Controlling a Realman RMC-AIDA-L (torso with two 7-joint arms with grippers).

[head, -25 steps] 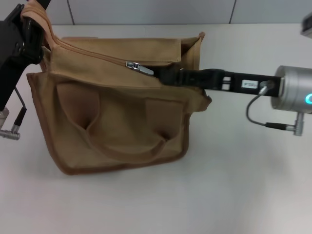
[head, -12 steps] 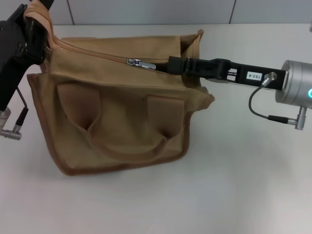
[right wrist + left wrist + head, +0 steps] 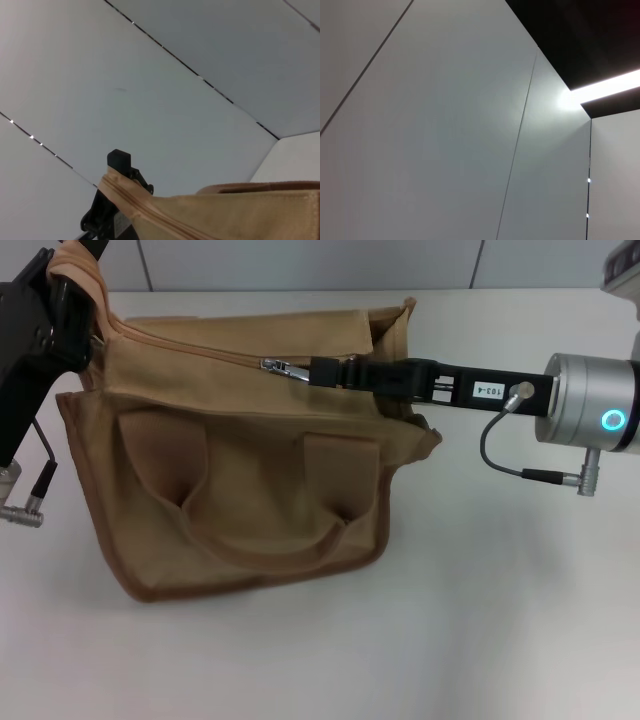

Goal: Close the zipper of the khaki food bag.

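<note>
**Supervisor:** What's closest to you on the head camera?

**Operator:** I see bare white counter (image 3: 480, 630) nearest me, then the khaki food bag (image 3: 250, 500) lying on it toward my left of centre, its handle loop facing me and the brown trim along its near edge.

**Supervisor:** And the zipper?

**Operator:** The zipper (image 3: 200, 348) runs along the bag's top panel, on the far side of the bag. Its silver pull tab (image 3: 283, 367) sits roughly mid-length. My right gripper (image 3: 318, 371) reaches in from the right, laid nearly level over the bag's top, with its tip right at the tab. I read the jaws as still part open at the tab, not yet pinching it, though the contact itself is small in view.

**Supervisor:** Left side?

**Operator:** The left gripper (image 3: 62, 302) is at the bag's far left corner, by the raised end of the top panel. Its jaws are shut on the bag's edge. My right wrist camera catches it too, as a black piece (image 3: 117, 200) behind the bag's edge (image 3: 210, 212), with wall panels (image 3: 150, 100) beyond.
</note>
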